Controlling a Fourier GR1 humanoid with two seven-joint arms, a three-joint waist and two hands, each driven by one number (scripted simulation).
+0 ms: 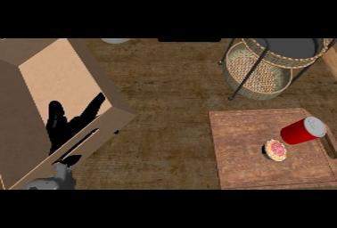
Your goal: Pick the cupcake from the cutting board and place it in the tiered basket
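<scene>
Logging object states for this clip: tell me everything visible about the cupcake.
The cupcake is small and round, seen from above: pale frosting dotted with pink and red, ringed by a tan wrapper edge. It stands upright on the wooden cutting board, right of centre, just below-left of a red can standing upright; whether they touch is unclear. No hand is near it.

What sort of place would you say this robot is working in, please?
Probably a kitchen counter: a wooden worktop carries a cutting board with a cupcake and a red can, beside a wicker tiered basket.
</scene>
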